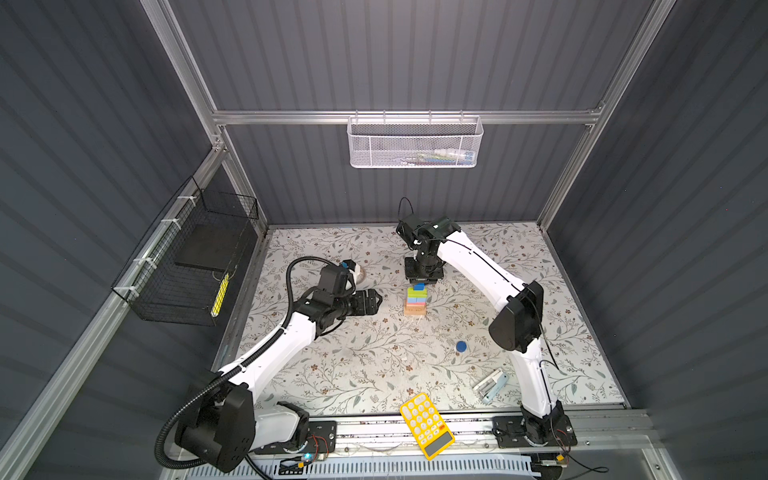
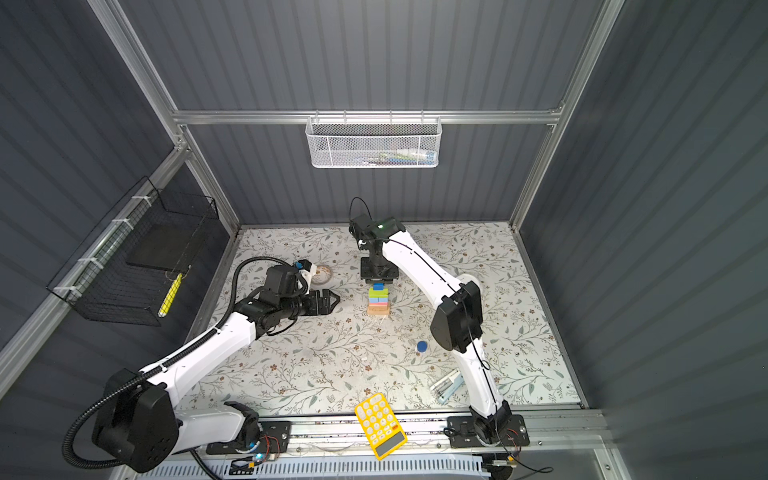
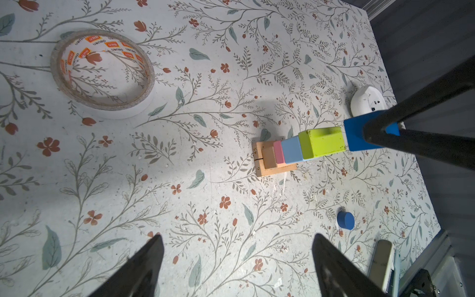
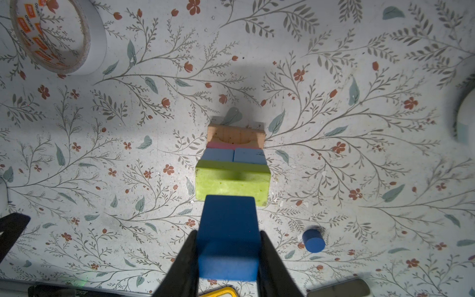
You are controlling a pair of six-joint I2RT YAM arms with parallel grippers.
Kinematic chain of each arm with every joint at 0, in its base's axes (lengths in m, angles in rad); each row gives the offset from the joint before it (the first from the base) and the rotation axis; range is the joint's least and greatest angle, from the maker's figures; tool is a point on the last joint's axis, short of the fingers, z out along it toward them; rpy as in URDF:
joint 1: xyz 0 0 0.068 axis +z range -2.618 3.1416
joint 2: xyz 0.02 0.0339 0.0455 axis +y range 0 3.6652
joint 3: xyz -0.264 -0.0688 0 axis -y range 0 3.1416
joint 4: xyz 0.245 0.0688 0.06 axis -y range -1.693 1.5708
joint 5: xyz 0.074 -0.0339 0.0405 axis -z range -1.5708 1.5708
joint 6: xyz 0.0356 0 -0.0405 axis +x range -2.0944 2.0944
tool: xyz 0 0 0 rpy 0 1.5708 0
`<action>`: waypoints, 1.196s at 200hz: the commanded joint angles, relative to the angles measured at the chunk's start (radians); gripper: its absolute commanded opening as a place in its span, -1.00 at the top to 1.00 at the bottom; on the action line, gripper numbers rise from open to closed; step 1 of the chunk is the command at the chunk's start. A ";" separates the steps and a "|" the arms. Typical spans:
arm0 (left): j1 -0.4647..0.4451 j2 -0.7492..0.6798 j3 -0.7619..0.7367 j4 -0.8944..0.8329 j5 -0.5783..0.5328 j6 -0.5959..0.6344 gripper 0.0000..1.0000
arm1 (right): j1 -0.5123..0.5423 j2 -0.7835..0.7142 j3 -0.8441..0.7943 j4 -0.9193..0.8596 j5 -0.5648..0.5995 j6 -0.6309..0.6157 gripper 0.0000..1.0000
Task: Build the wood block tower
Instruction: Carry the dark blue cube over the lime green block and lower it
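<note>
The dark blue block (image 4: pixel 228 218) is clamped in the right tool (image 4: pixel 228 237) at the top of the tower (image 1: pixel 416 301), maybe touching the green bar (image 4: pixel 231 180). It must be set flat, then let go. The left tool (image 3: pixel 237 240) is spread apart, empty, nearby.

Dark grey ribbed walls (image 1: pixel 415 54), aluminium frame (image 1: pixel 399 117), floral tabletop (image 1: pixel 353 365); white mesh basket (image 1: pixel 395 145) on back rail, black wire basket (image 1: pixel 187 270) on left wall.
</note>
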State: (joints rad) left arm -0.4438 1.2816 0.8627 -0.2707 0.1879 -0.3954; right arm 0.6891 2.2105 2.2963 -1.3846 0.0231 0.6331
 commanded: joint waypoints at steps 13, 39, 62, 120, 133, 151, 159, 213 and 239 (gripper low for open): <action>0.006 -0.010 -0.002 -0.022 0.018 0.022 -0.81 | 0.010 0.017 0.007 -0.018 0.008 0.030 0.67; 0.005 -0.009 -0.003 -0.022 0.018 0.023 -0.81 | 0.012 0.020 0.002 -0.012 0.010 0.036 0.68; 0.005 -0.010 -0.003 -0.022 0.017 0.023 -0.81 | 0.012 0.024 -0.003 -0.008 0.012 0.036 0.68; 0.005 -0.007 -0.004 -0.021 0.017 0.024 -0.81 | 0.012 0.033 -0.018 -0.002 0.014 0.034 0.68; 0.005 -0.007 -0.004 -0.021 0.018 0.024 -0.81 | 0.012 0.034 -0.021 0.001 0.012 0.034 0.68; 0.005 -0.007 -0.004 -0.021 0.017 0.023 -0.81 | 0.011 0.037 -0.022 0.004 0.014 0.034 0.68; 0.006 -0.005 -0.004 -0.022 0.017 0.024 -0.81 | 0.011 0.037 -0.024 0.006 0.016 0.033 0.68; 0.006 -0.003 -0.003 -0.021 0.018 0.025 -0.81 | 0.010 0.043 -0.035 0.010 0.016 0.035 0.68; 0.007 -0.004 -0.004 -0.022 0.019 0.025 -0.81 | 0.010 0.040 -0.041 0.012 0.026 0.035 0.67</action>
State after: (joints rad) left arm -0.4435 1.2816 0.8627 -0.2707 0.1879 -0.3943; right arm 0.6968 2.2383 2.2673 -1.3613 0.0269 0.6548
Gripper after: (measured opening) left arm 0.902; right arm 0.333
